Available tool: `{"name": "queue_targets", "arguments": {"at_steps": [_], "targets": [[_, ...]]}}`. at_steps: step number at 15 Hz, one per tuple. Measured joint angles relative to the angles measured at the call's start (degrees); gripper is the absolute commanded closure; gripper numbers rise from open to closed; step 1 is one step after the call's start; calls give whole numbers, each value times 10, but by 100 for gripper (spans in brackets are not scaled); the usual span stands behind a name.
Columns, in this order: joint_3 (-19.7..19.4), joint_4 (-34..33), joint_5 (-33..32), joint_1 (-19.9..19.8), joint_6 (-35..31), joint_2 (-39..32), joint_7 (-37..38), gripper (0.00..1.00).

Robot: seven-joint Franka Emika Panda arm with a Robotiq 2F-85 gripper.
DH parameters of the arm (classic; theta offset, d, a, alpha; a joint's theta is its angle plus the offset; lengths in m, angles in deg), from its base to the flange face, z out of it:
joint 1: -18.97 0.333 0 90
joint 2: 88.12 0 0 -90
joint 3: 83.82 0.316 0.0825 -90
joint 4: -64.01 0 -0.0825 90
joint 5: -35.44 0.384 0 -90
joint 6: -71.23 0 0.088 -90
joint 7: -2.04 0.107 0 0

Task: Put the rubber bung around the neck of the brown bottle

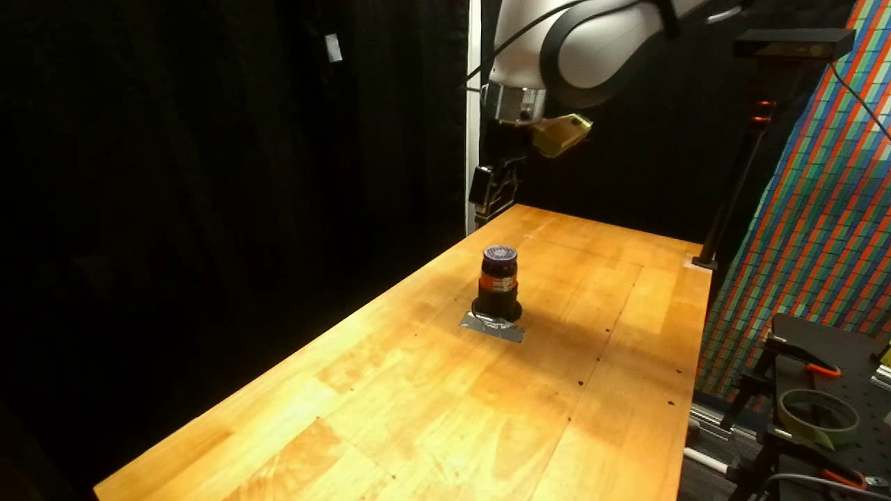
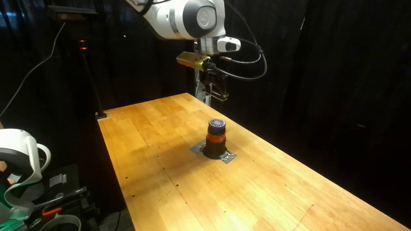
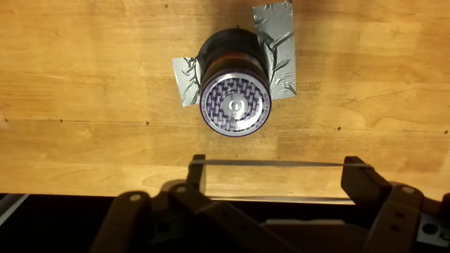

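Note:
The brown bottle (image 1: 499, 282) stands upright in a black round holder (image 1: 497, 305) on the wooden table. It has an orange label and a purple-rimmed, patterned pale lid. It also shows in an exterior view (image 2: 216, 137) and from above in the wrist view (image 3: 235, 104). A thin pale rubber band (image 3: 269, 163), the ring-shaped rubber piece, is stretched in two strands around the outside of both fingers. My gripper (image 3: 276, 168) is open, with no object between the fingers. It hangs higher than the bottle and off to one side, near the table's edge, apart from it.
Grey tape strips (image 3: 281, 49) fix the holder to the wooden table (image 2: 263, 179). A camera on a black post (image 1: 793, 45) stands at the table's far corner. A dark cart with a tape roll (image 1: 818, 414) is beside the table. Black curtains (image 1: 243, 174) hang behind.

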Motion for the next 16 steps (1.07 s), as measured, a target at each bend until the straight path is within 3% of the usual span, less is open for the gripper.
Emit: {"name": "queue_targets", "arguments": {"at_steps": [7, 16], "targets": [[-27, -145, 39, 3, 66, -144, -25, 0], [-36, -167, 68, 1, 122, -182, -41, 0]]}}
